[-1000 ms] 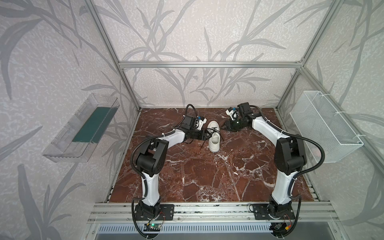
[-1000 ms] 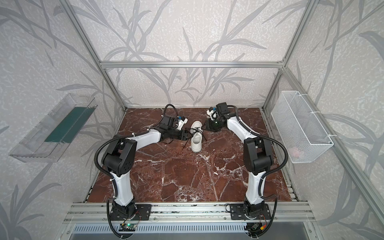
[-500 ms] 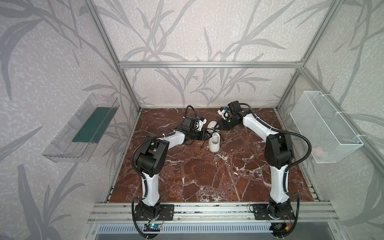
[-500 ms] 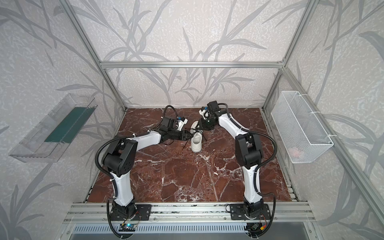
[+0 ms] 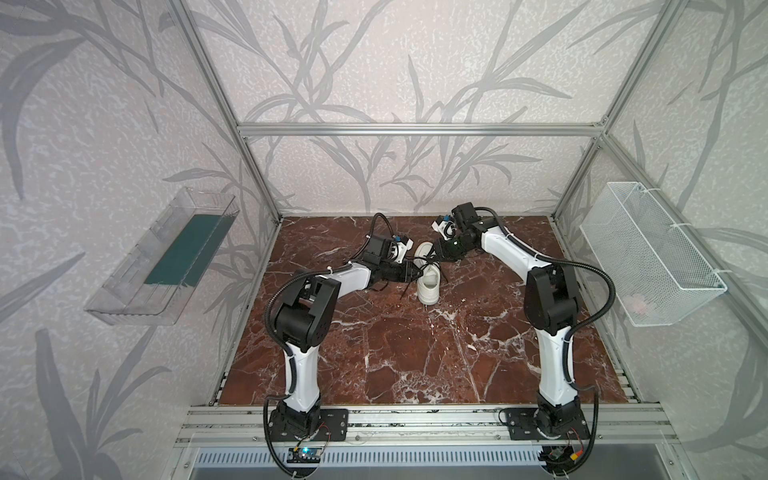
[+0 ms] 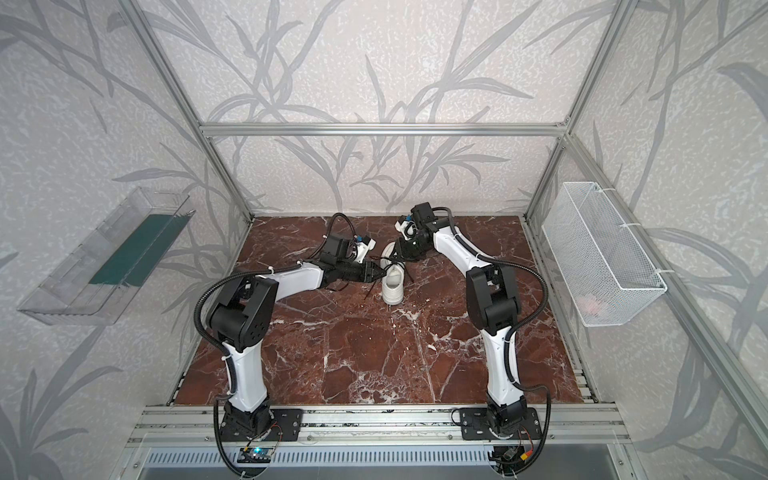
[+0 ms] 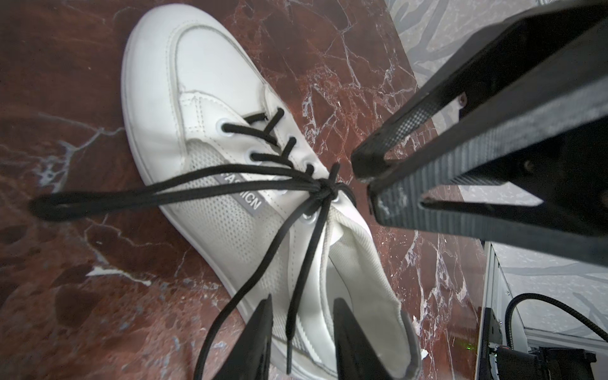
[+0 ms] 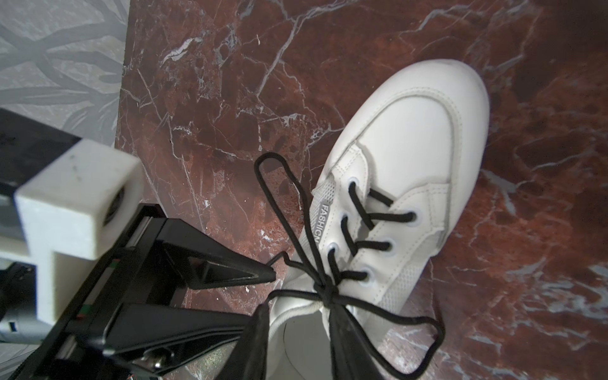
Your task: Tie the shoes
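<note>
We see both pincers crowding the shoe (image 5: 429, 282) at its knot: the left pincer (image 5: 419, 272) from one side, the right pincer (image 5: 441, 253) from the other. Lace loops (image 8: 283, 204) sprawl beside it. The near counter (image 5: 415, 357) lies open.

Bright even light, soft shadows, wrist views edge-warped, near tool tips blurred
</note>
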{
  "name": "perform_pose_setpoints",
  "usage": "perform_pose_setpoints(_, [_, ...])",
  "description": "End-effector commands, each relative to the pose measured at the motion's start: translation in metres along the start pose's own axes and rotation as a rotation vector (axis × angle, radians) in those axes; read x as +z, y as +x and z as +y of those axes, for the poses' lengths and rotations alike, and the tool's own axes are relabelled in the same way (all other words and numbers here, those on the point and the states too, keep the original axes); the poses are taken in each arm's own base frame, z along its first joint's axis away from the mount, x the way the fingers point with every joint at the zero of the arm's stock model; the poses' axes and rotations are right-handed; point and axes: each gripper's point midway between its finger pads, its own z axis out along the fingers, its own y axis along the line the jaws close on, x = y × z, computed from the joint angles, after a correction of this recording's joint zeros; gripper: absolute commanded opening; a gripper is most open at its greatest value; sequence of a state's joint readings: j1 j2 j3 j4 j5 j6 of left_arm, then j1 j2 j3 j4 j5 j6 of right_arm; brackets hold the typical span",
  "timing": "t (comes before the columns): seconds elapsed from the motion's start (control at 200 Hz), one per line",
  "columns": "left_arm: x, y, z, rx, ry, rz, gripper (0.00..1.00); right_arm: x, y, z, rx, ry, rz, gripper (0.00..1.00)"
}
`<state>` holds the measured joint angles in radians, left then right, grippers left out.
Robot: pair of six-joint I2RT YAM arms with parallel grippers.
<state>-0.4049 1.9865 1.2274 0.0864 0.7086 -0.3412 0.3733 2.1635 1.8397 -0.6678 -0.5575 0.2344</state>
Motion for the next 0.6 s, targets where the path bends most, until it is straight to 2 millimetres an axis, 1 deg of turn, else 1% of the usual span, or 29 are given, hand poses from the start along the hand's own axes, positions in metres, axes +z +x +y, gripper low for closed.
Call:
perform_pose_setpoints(0.0, [0.0050,0.0112,0.0064,-0.022,0.003,0.026,0.34,-0.0014,-0.0025,0.0045,-0.014,-0.003,0.006,0.32])
perform_pose_setpoints(0.135, [0.0070,0.0130,0.0071,-0.029,0.009,0.027,0.33,-0.0007,-0.0016,0.0041,-0.014,-0.004,0.008,0.32])
perform_pose_setpoints(0.265, [0.0087,0.0136,0.0066,-0.036,0.020,0.029,0.25,0.0017,-0.0012,0.0011,-0.011,0.004,0.011,0.32])
perform_pose_setpoints(0.32, [0.0086,0.0130,0.0072,-0.037,0.020,0.028,0.23,0.0027,-0.0013,0.0000,-0.010,0.005,0.012,0.32])
perform_pose_setpoints(0.42, [0.0099,0.0130,0.0068,-0.039,0.023,0.030,0.24,0.0040,-0.0001,-0.0012,-0.010,0.009,0.016,0.32])
perform_pose_setpoints(0.525, [0.0097,0.0128,0.0069,-0.038,0.021,0.030,0.26,0.0040,0.0005,-0.0013,-0.010,0.009,0.017,0.32])
perform_pose_setpoints(0.595, [0.0099,0.0136,0.0073,-0.039,0.021,0.032,0.25,0.0043,0.0006,-0.0012,-0.009,0.007,0.017,0.32])
